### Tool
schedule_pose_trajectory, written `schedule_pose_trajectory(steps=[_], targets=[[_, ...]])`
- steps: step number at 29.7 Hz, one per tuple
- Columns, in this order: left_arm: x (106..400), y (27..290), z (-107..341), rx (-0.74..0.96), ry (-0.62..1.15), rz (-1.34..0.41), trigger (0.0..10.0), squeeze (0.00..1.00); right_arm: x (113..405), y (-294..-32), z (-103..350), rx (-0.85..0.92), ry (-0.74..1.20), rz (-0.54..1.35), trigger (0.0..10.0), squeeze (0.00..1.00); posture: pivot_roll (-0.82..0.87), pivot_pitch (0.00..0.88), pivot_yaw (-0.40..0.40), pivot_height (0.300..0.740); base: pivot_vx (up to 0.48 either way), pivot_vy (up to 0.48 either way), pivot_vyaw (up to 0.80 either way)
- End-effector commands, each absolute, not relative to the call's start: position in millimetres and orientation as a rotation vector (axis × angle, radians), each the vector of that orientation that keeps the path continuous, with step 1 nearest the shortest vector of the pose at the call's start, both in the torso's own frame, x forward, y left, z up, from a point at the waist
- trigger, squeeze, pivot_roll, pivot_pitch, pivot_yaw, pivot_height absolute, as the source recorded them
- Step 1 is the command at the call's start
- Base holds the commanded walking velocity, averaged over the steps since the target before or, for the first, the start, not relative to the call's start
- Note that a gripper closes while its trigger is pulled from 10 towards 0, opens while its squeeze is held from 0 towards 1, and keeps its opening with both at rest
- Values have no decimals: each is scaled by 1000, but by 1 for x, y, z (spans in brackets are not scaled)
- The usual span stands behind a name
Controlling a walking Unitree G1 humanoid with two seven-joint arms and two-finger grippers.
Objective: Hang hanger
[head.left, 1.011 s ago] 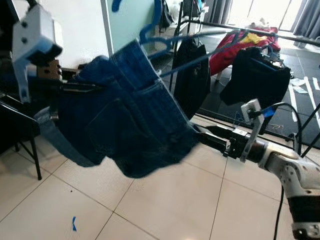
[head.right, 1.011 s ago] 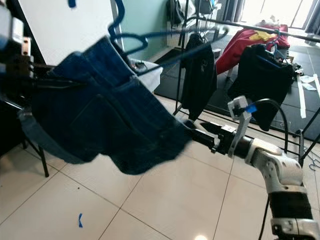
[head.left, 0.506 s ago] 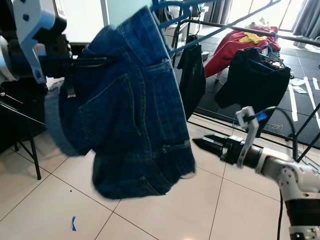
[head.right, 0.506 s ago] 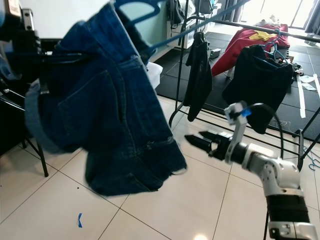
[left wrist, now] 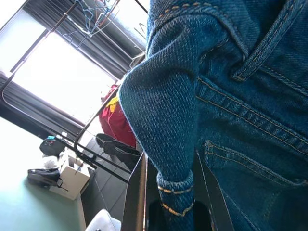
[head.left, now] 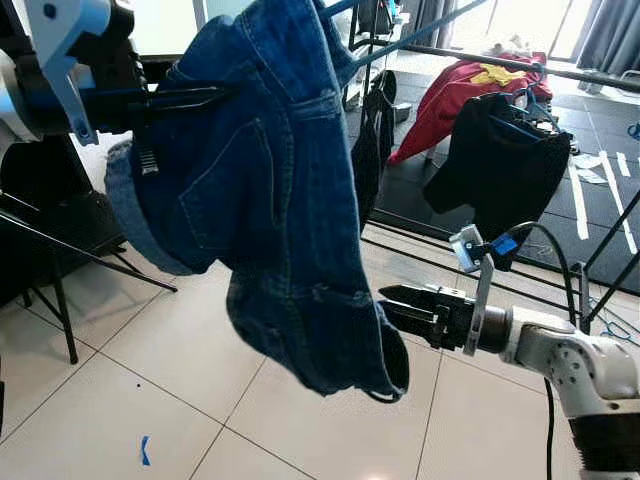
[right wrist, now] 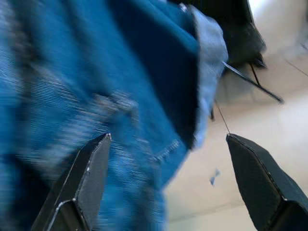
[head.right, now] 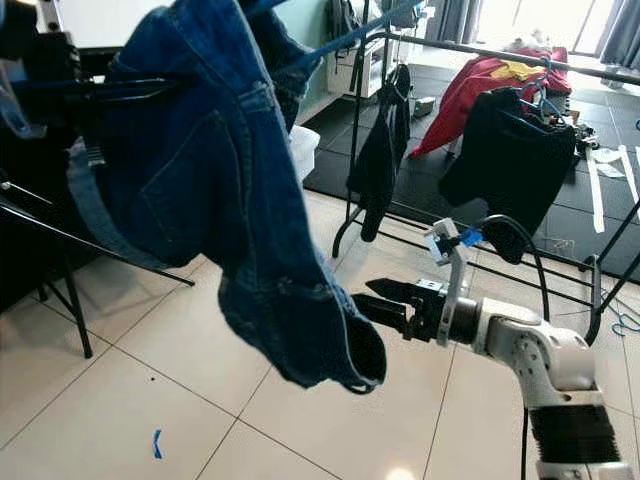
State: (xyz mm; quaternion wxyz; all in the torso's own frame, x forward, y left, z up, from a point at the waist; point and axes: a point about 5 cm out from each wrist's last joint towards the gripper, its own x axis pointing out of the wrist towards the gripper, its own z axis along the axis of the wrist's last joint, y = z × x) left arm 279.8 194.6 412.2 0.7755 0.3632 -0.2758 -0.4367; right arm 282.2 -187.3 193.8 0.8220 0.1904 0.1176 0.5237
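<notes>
Blue denim shorts point(head.left: 270, 200) hang from a thin blue hanger point(head.left: 420, 28) held high at the upper left. My left gripper point(head.left: 205, 98) is shut on the shorts below the waistband, and in the left wrist view a stitched denim fold sits between its black fingers point(left wrist: 137, 192). My right gripper point(head.left: 386, 303) reaches in from the right at mid height. It is open, its tips just beside the shorts' waistband. In the right wrist view blurred denim point(right wrist: 96, 96) lies ahead of the spread fingers point(right wrist: 86, 178).
A metal clothes rack point(head.left: 560, 75) stands behind with black garments point(head.left: 500, 160), a red one point(head.left: 450, 90) and a dark jacket point(head.left: 372, 150). A black folding stand's legs point(head.left: 60, 260) are at the left. Blue tape point(head.left: 146, 450) marks the tiled floor.
The shorts, earlier stretched between both grippers, left the right gripper and now hang down from the left one. The waistband has swung back beside the right gripper's tips.
</notes>
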Motion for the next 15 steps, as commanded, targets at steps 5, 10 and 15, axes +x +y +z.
schedule_pose_trajectory(steps=[5,10,15], targets=[[277,190,421,790,-663,-937,0,0,272,-188,208,455,166,1211,10000,0,-67,2,6,740,0,0,0],[276,188,422,792,-674,-948,0,0,268,-187,204,432,198,1221,10000,0,-66,4,7,740,0,0,0],[275,187,424,791,-680,-950,0,0,271,-189,199,407,219,1179,10000,0,-65,4,5,740,0,0,0]])
